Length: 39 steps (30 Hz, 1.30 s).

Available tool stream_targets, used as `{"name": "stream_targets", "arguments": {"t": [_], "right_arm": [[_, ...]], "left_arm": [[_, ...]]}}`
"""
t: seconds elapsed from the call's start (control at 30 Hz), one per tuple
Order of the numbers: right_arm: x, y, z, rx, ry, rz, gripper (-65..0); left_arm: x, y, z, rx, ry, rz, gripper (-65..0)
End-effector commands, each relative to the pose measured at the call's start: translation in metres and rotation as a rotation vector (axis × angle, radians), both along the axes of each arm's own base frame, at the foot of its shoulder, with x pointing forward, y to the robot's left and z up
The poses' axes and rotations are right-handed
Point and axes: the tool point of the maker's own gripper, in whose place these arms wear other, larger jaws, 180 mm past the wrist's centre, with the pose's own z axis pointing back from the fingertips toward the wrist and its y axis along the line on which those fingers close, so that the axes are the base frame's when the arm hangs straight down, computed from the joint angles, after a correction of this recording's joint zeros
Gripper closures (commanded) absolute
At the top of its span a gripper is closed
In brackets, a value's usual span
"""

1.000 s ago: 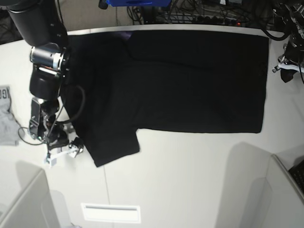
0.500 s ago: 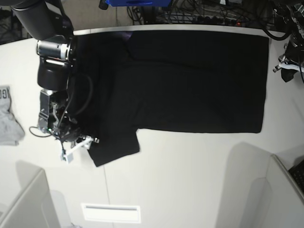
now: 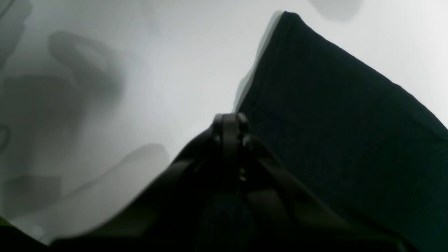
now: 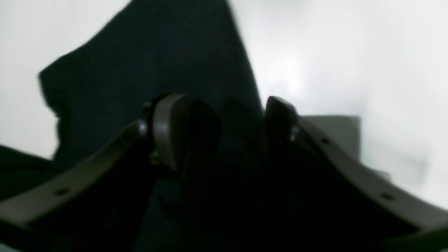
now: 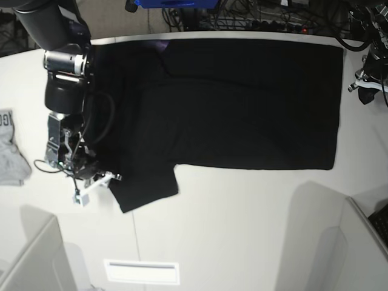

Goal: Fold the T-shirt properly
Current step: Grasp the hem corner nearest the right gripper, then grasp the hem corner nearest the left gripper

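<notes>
The black T-shirt (image 5: 242, 103) lies spread flat on the white table, one short sleeve (image 5: 148, 188) pointing toward the front left. My right gripper (image 5: 97, 182) is at that sleeve's outer edge. In the right wrist view its two fingers (image 4: 168, 129) stand apart, with black cloth (image 4: 157, 52) of the T-shirt lying between and beyond them. My left gripper (image 5: 365, 85) hangs off the T-shirt's right edge. In the left wrist view its fingertips (image 3: 228, 126) are pressed together with nothing in them, beside a corner of the T-shirt (image 3: 332, 122).
A small light-grey garment (image 5: 11, 151) lies at the table's left edge. Cables (image 5: 254, 15) crowd the far side behind the table. A white rectangular label (image 5: 142, 271) sits near the front, and grey panels (image 5: 30, 260) rise at both front corners.
My right gripper has shifted right from the bare table onto the sleeve's edge, and its jaws have narrowed. The left arm has not moved.
</notes>
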Motion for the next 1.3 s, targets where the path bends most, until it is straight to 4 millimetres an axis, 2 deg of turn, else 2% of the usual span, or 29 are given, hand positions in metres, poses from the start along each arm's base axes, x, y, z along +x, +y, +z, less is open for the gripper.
{"name": "stream_targets", "arguments": {"t": [0.0, 0.1, 0.33, 0.43, 0.53, 0.67, 0.73, 0.83, 0.9, 0.97, 1.03, 1.1, 1.17, 1.27], "right_arm": [[0.008, -0.007, 0.010, -0.017, -0.017, -0.005, -21.3], [0.008, -0.009, 0.010, -0.022, -0.016, -0.004, -11.4], [0.009, -0.008, 0.011, -0.021, -0.018, -0.004, -9.5], [0.009, -0.008, 0.011, -0.021, -0.018, -0.004, -0.9], [0.010, -0.008, 0.012, -0.021, -0.024, -0.005, 0.0], [0.015, -0.009, 0.016, -0.023, -0.051, -0.013, 0.0], [0.014, -0.009, 0.015, -0.023, -0.048, -0.013, 0.0], [0.013, -0.009, 0.014, -0.023, -0.047, -0.013, 0.0], [0.012, -0.009, 0.014, -0.023, -0.045, -0.013, 0.0], [0.012, -0.008, 0.013, -0.021, -0.042, -0.011, 0.0], [0.012, -0.008, 0.013, -0.021, -0.042, -0.011, 0.0], [0.012, -0.008, 0.013, -0.021, -0.042, -0.011, 0.0], [0.012, -0.008, 0.013, -0.021, -0.042, -0.011, 0.0], [0.012, -0.008, 0.013, -0.021, -0.042, -0.011, 0.0]], "left_arm": [[0.005, 0.004, 0.012, 0.027, -0.034, -0.012, 0.0], [0.006, 0.003, 0.012, 0.026, -0.036, -0.013, 0.0], [0.008, 0.002, 0.011, 0.023, -0.038, -0.018, 0.0], [0.008, 0.001, 0.011, 0.022, -0.037, -0.019, 0.0], [0.010, 0.001, 0.012, 0.023, -0.042, -0.021, 0.0], [0.029, -0.001, 0.012, 0.047, -0.041, -0.050, 0.0], [0.048, -0.002, 0.007, 0.090, -0.007, -0.092, 0.0], [0.077, 0.006, -0.001, 0.120, 0.025, -0.099, 0.0], [0.097, 0.014, -0.016, 0.093, 0.052, -0.070, 0.0], [0.120, 0.025, -0.027, 0.078, 0.089, -0.053, -18.4], [0.139, 0.028, -0.035, 0.062, 0.122, -0.058, -33.9], [0.157, 0.026, -0.041, 0.037, 0.141, -0.068, -45.7], [0.171, 0.025, -0.045, -0.006, 0.147, -0.068, -52.3], [0.191, 0.018, -0.047, -0.051, 0.153, -0.077, -51.5]]}}
